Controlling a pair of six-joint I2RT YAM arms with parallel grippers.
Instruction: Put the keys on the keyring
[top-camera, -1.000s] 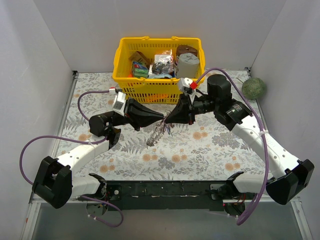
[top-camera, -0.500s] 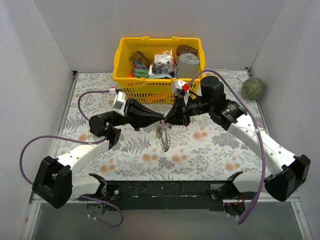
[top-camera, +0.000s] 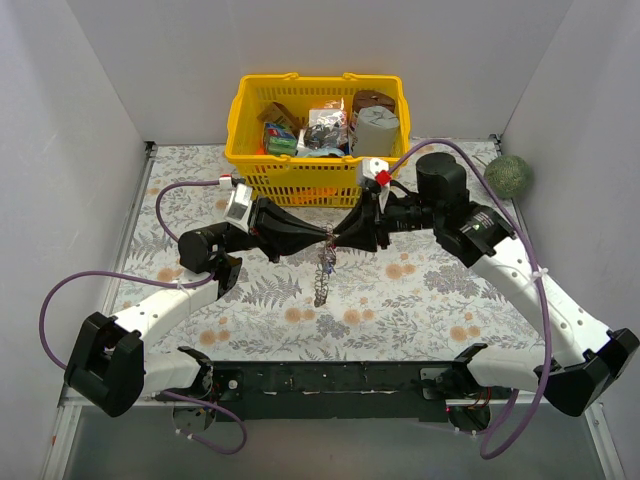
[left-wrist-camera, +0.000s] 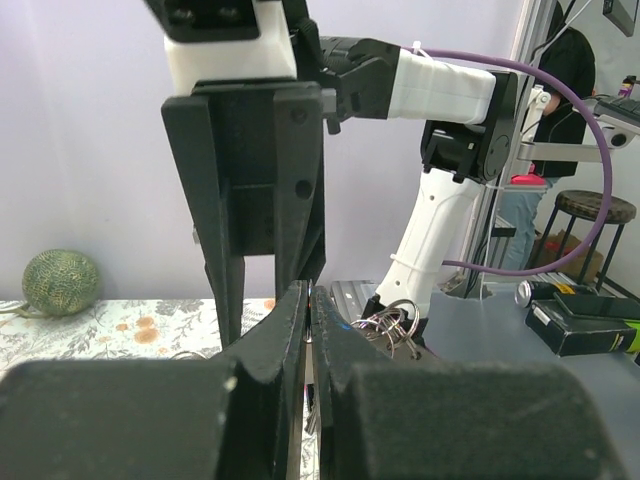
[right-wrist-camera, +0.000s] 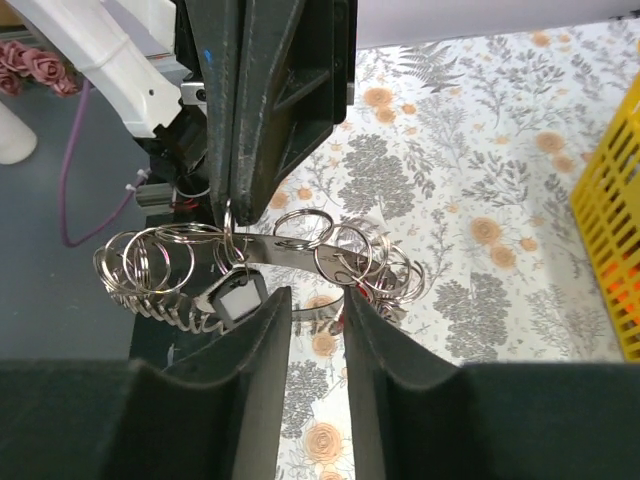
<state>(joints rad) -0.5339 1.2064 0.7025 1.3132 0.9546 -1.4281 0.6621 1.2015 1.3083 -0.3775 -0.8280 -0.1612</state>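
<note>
The keyring (top-camera: 322, 272) hangs in the air from my left gripper (top-camera: 322, 234), over the floral table mat. In the right wrist view it is a flat silver band (right-wrist-camera: 285, 250) strung with several split rings. A small black-headed key (right-wrist-camera: 236, 297) dangles from it; no blue key can be made out. My left gripper (left-wrist-camera: 310, 295) is shut on the band's edge, and rings (left-wrist-camera: 392, 322) show beside it. My right gripper (top-camera: 343, 238) faces it tip to tip. Its fingers (right-wrist-camera: 318, 300) stand apart just short of the band and hold nothing.
A yellow basket (top-camera: 240, 130) full of packets stands at the back, right behind both grippers. A green ball (top-camera: 507, 175) lies at the far right edge, also in the left wrist view (left-wrist-camera: 60, 282). White walls close three sides.
The hanging keyring swung from lower left to right and now hangs straight down. My right arm shifted left, then drew back a little to the right. The left arm has not moved.
</note>
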